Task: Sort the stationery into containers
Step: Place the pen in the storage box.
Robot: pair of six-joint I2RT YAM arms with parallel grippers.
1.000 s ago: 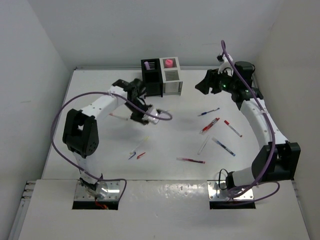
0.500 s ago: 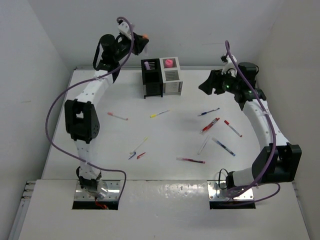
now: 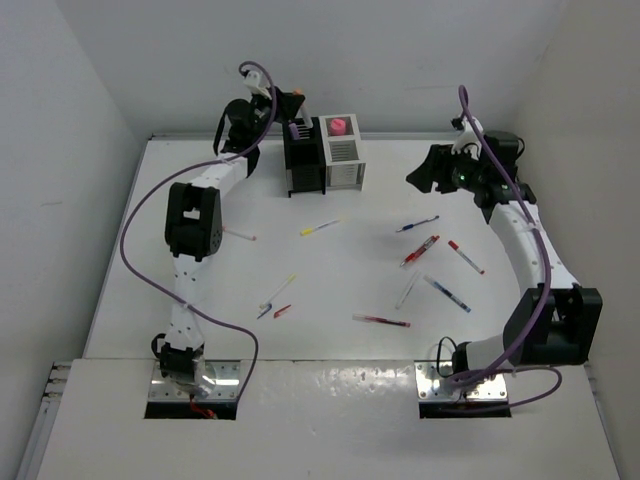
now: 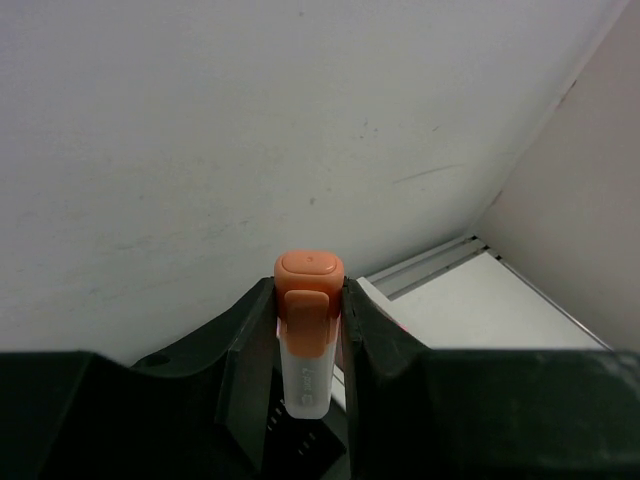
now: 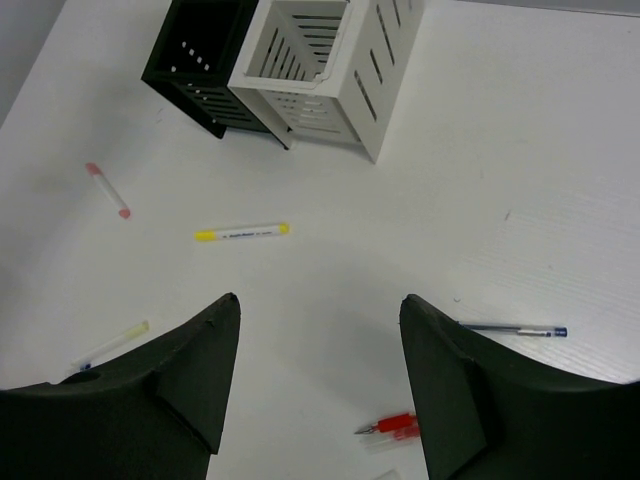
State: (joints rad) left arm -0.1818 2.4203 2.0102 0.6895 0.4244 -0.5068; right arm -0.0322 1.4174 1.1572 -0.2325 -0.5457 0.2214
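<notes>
Your left hand [image 4: 308, 300] pinches orange-capped white marker [image 4: 307, 340], cap up, raised near top of black slotted pen holder [image 3: 303, 165] at back of counter [image 3: 330, 290]. Judged: upright hold suits straight drop into holder. Your right hand [image 5: 318, 330] spread, empty, above loose pens, likely waiting its turn. Joined white slotted holder [image 5: 330, 70] holds pink piece [image 3: 339, 126]. Print on yellow-capped pen [image 5: 242, 232] too small to read; no legible label on marker.

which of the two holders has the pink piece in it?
The white holder: the pink piece sits at its open top. The black holder joined to it shows a lilac marker instead.
</notes>
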